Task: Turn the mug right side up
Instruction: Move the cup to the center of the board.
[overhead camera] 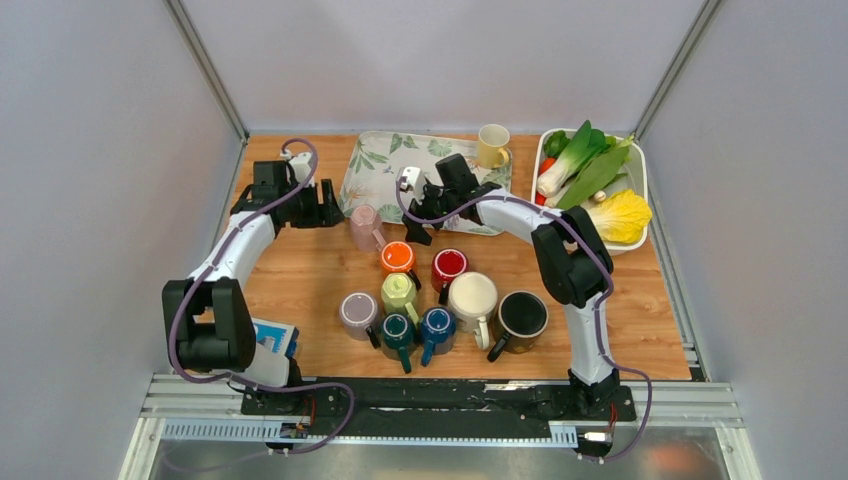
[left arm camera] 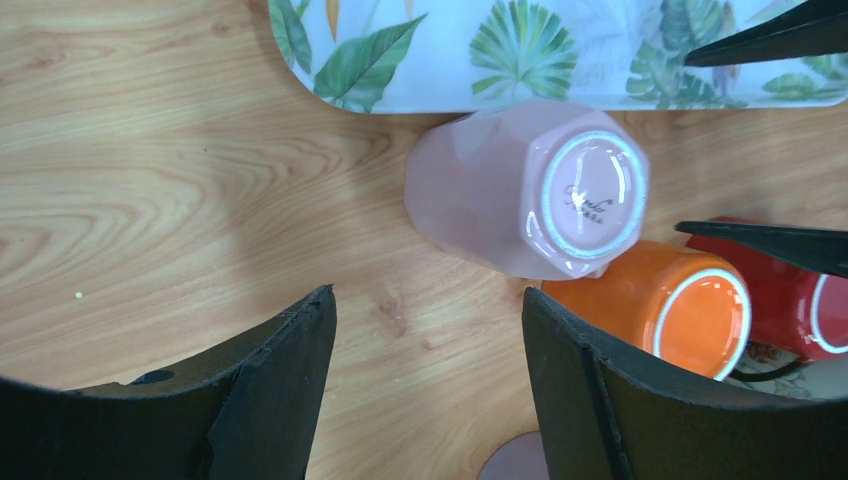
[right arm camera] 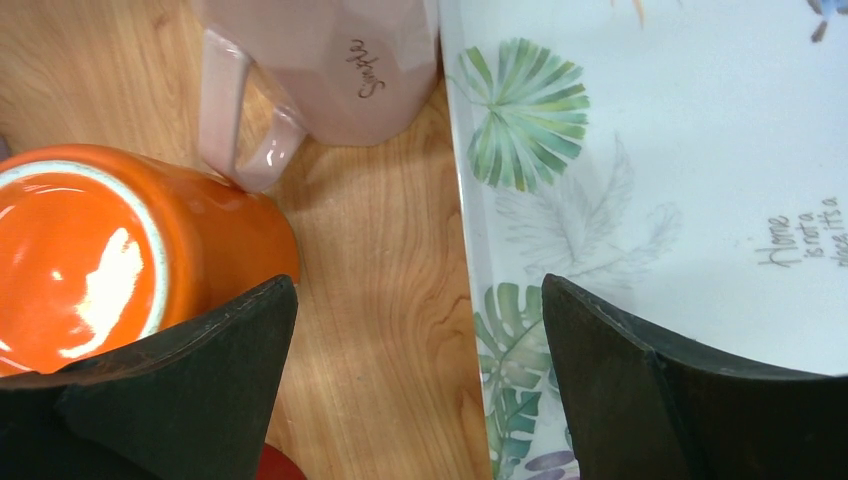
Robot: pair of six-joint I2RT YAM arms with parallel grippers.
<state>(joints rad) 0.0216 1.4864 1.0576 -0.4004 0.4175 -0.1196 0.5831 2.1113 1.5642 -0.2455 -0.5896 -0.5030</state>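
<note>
A pale pink mug (overhead camera: 365,227) stands upside down on the wooden table, just in front of the leaf-print tray (overhead camera: 372,170). Its ringed base (left arm camera: 592,196) faces up in the left wrist view. In the right wrist view its handle (right arm camera: 232,110) points toward the orange mug (right arm camera: 110,250). My left gripper (overhead camera: 328,205) is open to the left of the pink mug, with only bare wood between its fingers (left arm camera: 270,380). My right gripper (overhead camera: 420,215) is open to the right of the mug, over the tray's front edge (right arm camera: 470,300), holding nothing.
Several mugs cluster in front of the pink one: orange (overhead camera: 397,257), red (overhead camera: 449,266), yellow-green (overhead camera: 399,291), cream (overhead camera: 472,297), black (overhead camera: 520,316), grey (overhead camera: 358,313) and two blue-green ones. A yellow mug (overhead camera: 492,146) stands on the tray. A white bin (overhead camera: 641,170) of vegetables sits at the back right.
</note>
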